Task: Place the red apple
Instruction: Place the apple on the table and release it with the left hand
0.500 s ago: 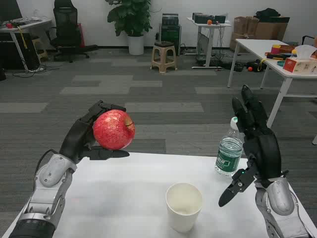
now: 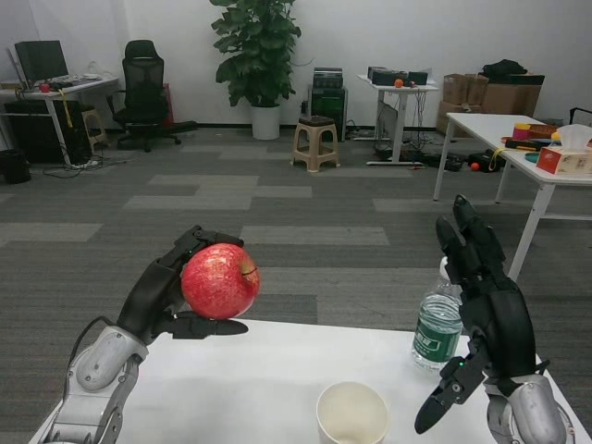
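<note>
evidently the left hand is cupping the apple in curled fingers, holding it above the table's far left edge for placing, while the right hand is waiting empty, fingers spread, beside the bottle.

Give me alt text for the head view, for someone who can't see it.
The robot's left hand holds a red apple above the white table; its right hand is raised, open, beside a water bottle, behind a paper cup.
</note>
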### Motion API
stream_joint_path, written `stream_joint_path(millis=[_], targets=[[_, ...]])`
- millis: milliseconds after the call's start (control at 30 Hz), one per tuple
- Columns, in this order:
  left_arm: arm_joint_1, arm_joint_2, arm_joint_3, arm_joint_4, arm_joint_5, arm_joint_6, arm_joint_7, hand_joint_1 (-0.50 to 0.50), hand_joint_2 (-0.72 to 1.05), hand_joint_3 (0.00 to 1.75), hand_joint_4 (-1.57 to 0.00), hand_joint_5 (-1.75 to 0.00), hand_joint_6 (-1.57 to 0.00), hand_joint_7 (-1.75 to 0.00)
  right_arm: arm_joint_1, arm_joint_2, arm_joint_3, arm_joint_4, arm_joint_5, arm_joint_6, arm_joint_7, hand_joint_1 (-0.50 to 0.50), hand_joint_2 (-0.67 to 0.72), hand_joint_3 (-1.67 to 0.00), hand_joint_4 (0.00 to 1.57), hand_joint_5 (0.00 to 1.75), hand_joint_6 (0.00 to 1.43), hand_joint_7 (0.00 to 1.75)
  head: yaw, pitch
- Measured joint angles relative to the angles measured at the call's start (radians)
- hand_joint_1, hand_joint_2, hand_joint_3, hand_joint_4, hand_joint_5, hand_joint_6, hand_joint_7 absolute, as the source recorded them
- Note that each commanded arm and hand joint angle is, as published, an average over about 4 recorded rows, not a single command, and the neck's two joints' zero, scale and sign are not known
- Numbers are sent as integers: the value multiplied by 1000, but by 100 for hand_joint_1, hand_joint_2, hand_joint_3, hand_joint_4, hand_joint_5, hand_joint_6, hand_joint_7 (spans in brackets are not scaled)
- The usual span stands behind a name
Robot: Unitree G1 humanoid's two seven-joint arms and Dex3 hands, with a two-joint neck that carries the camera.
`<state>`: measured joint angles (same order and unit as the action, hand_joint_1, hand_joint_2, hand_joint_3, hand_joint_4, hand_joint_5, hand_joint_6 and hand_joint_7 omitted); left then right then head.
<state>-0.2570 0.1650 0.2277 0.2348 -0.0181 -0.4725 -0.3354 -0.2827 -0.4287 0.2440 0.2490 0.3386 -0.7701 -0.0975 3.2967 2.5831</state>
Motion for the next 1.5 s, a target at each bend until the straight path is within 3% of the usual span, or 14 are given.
stream_joint_path(millis=[167, 467, 567, 767, 1033, 1267, 1433, 1500], targets=[[2, 10, -4, 9, -2, -2, 0, -48, 105, 0, -135, -175, -113, -119, 0, 0, 0, 0, 0, 0, 0, 12, 66, 0, 0, 0, 0, 7, 1, -6], [37, 66, -45, 104, -8, -5, -19, -48, 105, 0, -135, -175, -113, -119, 0, 1, 1, 0, 0, 0, -1, 12, 71, 0, 0, 0, 0, 7, 8, -28], [52, 81, -68, 146, -8, -3, -24, -48, 105, 0, -135, -175, -113, -119, 0, 1, 1, 0, 0, 0, -1, 12, 66, 0, 0, 0, 0, 7, 17, -44], [64, 96, -112, 233, 0, -2, -35, -48, 105, 0, -131, -175, -110, -119, 0, 1, 9, 2, 0, 0, -1, 12, 72, 0, 0, 0, 0, 7, 37, -102], [54, 102, -125, 340, 115, -17, -45, -48, 105, 0, -127, -175, -110, -119, 0, 1, 25, 24, 1, 0, -1, 12, 71, 0, 0, 0, 0, 7, 55, -156], [34, 103, -125, 397, 117, -53, -45, -46, 105, 0, -121, -175, -110, -119, 0, 1, 27, 33, 2, 0, -1, 12, 69, 0, 0, 0, 0, 7, 60, -177], [27, 103, -127, 413, 116, -61, -45, -46, 105, 2, -108, -175, -110, -119, 0, 1, 27, 51, 2, 0, -1, 12, 72, 0, 0, 0, 0, 7, 64, -185], [24, 103, -127, 419, 116, -62, -45, -46, 105, 0, -95, -175, -109, -119, 0, 1, 27, 56, 2, 0, -1, 12, 71, 0, 0, 0, 0, 7, 65, -187]])
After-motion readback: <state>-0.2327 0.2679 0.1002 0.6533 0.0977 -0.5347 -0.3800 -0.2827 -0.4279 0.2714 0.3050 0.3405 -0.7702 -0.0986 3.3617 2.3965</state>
